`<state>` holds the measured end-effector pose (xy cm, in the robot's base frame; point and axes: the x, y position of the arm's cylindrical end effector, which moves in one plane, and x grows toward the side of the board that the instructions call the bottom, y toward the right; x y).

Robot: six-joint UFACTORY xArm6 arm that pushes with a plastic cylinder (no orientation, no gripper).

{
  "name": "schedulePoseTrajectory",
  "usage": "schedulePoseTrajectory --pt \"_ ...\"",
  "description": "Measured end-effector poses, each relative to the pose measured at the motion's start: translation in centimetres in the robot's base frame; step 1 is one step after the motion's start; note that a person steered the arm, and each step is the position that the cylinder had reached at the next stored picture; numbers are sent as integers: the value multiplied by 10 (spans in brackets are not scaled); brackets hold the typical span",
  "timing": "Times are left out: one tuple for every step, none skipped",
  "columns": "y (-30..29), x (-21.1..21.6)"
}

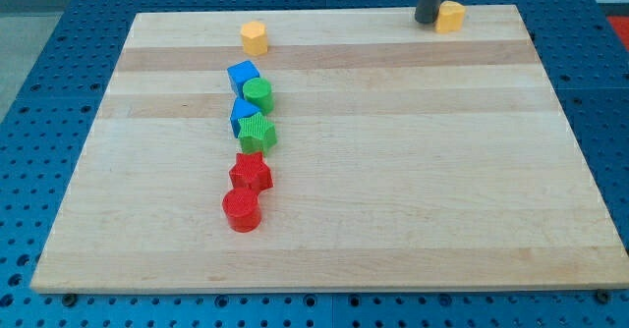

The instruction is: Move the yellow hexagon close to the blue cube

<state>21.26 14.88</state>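
A yellow hexagon point(255, 37) lies near the board's top edge, left of centre. The blue cube point(242, 76) sits just below it with a small gap between them. My tip point(427, 20) is at the board's top edge on the view's right, far from the hexagon. It stands right against the left side of a second yellow block point(451, 17), whose shape I cannot make out.
Below the blue cube runs a column of blocks: a green cylinder point(259, 95), a second blue block point(241, 115), a green star point(257, 132), a red star point(251, 173) and a red cylinder point(241, 210). The wooden board point(413, 171) rests on a blue perforated table.
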Motion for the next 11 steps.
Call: schedulePoseTrajectory --pt "-45 -21" --pt "-90 -19" --pt "-175 -19" --pt "-250 -20" --pt "-269 -10" --pt "-269 44" --pt "-269 48" --pt "-300 45" --pt "-345 45" --pt "-347 71" --pt "-347 81"
